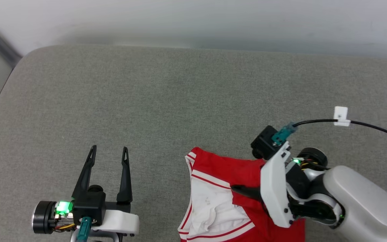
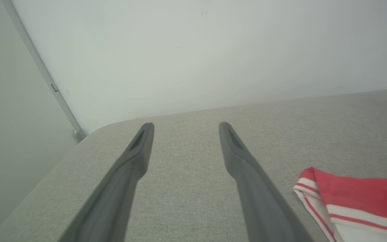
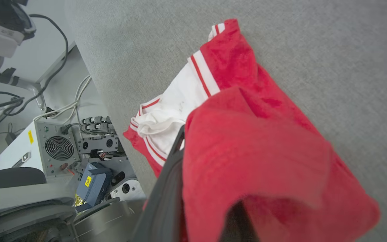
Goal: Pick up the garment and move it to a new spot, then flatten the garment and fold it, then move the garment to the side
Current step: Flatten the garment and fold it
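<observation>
So, the grey cushion (image 1: 166, 101) spreads out ahead of both sets of jaws. The garment (image 1: 233, 168) is bunched up around the right gripper (image 1: 233, 189), jaws pinched on a red fold that drapes over them. The left gripper (image 1: 109, 148) sits apart from the cloth, jaws spread wide, holding nothing.

This looks like a robot lab — not a home. Beside the big grey cloth-covered table (image 1: 146, 101) sits a white metal box with a round fan grille (image 3: 42, 148), a small blue box with a yellow sticker (image 3: 94, 183) and a loose black cable (image 3: 67, 43). The wall (image 2: 197, 50) behind is plain white.
</observation>
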### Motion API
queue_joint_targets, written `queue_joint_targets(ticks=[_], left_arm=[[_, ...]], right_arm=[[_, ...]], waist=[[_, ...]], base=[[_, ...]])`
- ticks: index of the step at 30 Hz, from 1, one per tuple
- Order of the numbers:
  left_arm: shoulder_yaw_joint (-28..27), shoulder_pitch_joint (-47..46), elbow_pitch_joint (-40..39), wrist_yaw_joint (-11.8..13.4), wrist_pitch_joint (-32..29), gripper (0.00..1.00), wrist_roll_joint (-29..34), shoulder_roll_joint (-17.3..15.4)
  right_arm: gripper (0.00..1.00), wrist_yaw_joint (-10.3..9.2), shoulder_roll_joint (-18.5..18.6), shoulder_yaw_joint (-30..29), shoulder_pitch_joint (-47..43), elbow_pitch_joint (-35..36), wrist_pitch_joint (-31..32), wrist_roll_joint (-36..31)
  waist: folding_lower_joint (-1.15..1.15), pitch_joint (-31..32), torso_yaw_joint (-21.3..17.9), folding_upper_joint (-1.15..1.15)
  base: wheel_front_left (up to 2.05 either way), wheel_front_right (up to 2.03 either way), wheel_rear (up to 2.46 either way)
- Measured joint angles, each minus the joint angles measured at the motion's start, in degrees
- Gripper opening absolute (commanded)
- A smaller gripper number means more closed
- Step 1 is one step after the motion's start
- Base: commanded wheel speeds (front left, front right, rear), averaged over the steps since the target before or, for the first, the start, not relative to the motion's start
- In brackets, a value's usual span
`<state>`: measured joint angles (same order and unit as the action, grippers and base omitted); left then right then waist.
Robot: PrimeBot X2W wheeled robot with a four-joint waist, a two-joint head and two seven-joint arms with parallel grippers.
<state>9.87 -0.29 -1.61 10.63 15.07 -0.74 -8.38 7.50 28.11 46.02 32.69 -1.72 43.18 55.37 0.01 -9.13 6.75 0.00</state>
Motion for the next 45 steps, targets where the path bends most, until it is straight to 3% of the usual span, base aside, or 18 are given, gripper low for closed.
queue_joint_targets(ticks=[7, 13, 14, 15, 16, 19, 23, 30, 38, 45], left_arm=[[0.2, -1.5, 0.4, -0.2, 0.0, 1.0, 0.0, 0.8], [0.3, -2.3, 0.9, -0.3, 0.0, 1.0, 0.0, 1.4], [0.2, -2.3, 1.0, -0.3, 0.0, 1.0, 0.0, 1.4], [0.1, -2.3, 1.1, -0.3, 0.0, 1.0, 0.0, 1.4], [-0.1, -2.2, 1.2, -0.3, 0.0, 1.0, 0.0, 1.4], [-0.3, -1.3, 1.5, -0.3, 0.0, 1.0, 0.0, 1.5], [-0.8, -0.5, 1.6, -0.4, 0.0, 1.0, 0.0, 1.5], [-1.7, 2.7, 1.4, -0.4, 0.0, 1.0, 0.0, 1.2], [-2.8, 5.7, 1.0, -0.4, 0.0, 1.0, -0.3, 1.0], [-3.5, 7.0, 0.6, -0.6, 0.0, 1.0, -0.4, 1.1]], right_arm=[[0.0, 0.0, -6.3, 8.0, 5.2, -10.7, -5.2, -1.5], [0.0, 0.0, -7.6, 13.5, 7.1, -17.2, -10.0, -1.7], [0.11, 0.0, -7.6, 13.9, 7.4, -17.9, -10.8, -1.3], [0.5, 0.0, -7.7, 14.3, 7.5, -18.4, -11.6, -0.9], [1.0, 0.0, -7.6, 14.6, 7.6, -18.6, -12.7, -0.7], [1.0, 0.0, -6.7, 14.9, 8.5, -17.0, -16.5, -0.1], [1.0, 0.0, -2.5, 12.8, 8.8, -13.2, -23.5, -0.3], [1.0, 0.0, 3.2, 0.1, 5.9, -11.4, -38.8, -7.8], [1.0, 0.0, 0.3, -20.3, -5.6, -13.2, -53.1, -21.3], [1.0, 0.0, -6.3, -33.9, -17.1, -10.2, -56.8, -30.3]], waist=[[0.0, -2.3, 1.6, 0.0], [0.0, -3.1, 2.5, 0.0], [0.0, -2.9, 2.5, 0.0], [0.0, -2.6, 2.4, 0.0], [0.0, -2.3, 2.2, 0.0], [0.0, -1.1, 1.8, 0.0], [0.0, 1.1, 1.1, 0.0], [-0.01, 4.7, -1.3, 0.0], [-0.01, 7.8, -5.1, 0.0], [-0.01, 9.3, -7.7, 0.0]], base=[[0.0, 0.0, 0.0], [0.0, 0.0, 0.0], [0.0, 0.0, 0.0], [0.0, 0.0, 0.0], [0.0, 0.0, 0.0], [0.0, 0.0, 0.0], [0.0, 0.0, 0.0], [0.0, 0.0, 0.0], [0.0, 0.0, 0.0], [0.0, 0.0, 0.0]])
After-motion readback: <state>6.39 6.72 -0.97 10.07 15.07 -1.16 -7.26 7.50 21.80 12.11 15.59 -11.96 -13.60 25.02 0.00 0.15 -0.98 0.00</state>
